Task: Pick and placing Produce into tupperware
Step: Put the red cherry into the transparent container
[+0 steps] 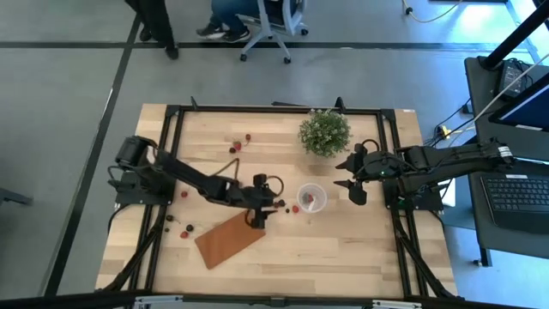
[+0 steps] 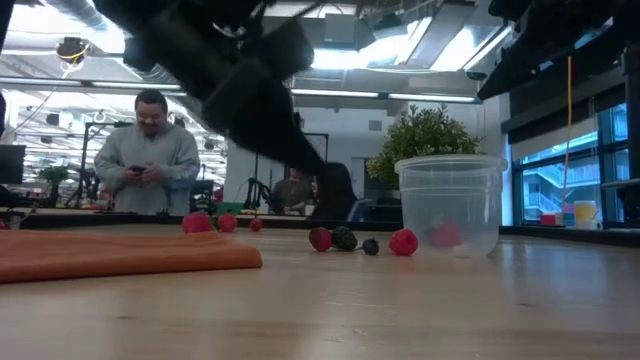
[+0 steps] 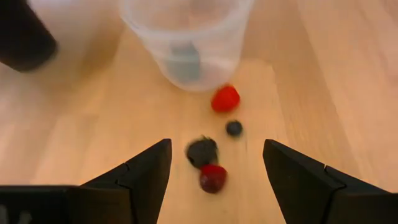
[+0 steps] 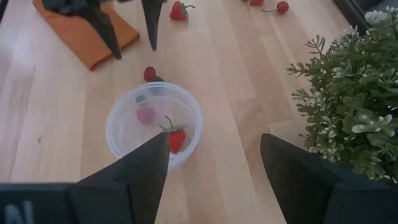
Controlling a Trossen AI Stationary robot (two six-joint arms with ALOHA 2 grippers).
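The clear round tupperware (image 1: 310,197) stands on the table near its middle. In the right wrist view the tupperware (image 4: 153,124) holds a red strawberry (image 4: 176,138) and a pinkish piece (image 4: 146,114). My left gripper (image 1: 257,216) (image 3: 217,146) is open just left of the cup. A dark berry (image 3: 202,151) and a red piece (image 3: 212,178) lie on the wood between its fingers. A blueberry (image 3: 234,128) and a raspberry (image 3: 225,98) lie closer to the cup. My right gripper (image 1: 343,174) (image 4: 214,140) is open, right of the cup.
A brown cloth (image 1: 230,240) lies flat beside my left gripper, toward the near edge. A green potted plant (image 1: 324,131) stands beyond the cup. More produce lies near the far edge (image 1: 236,148) and on the left (image 1: 187,230). A person (image 2: 150,150) stands behind the table.
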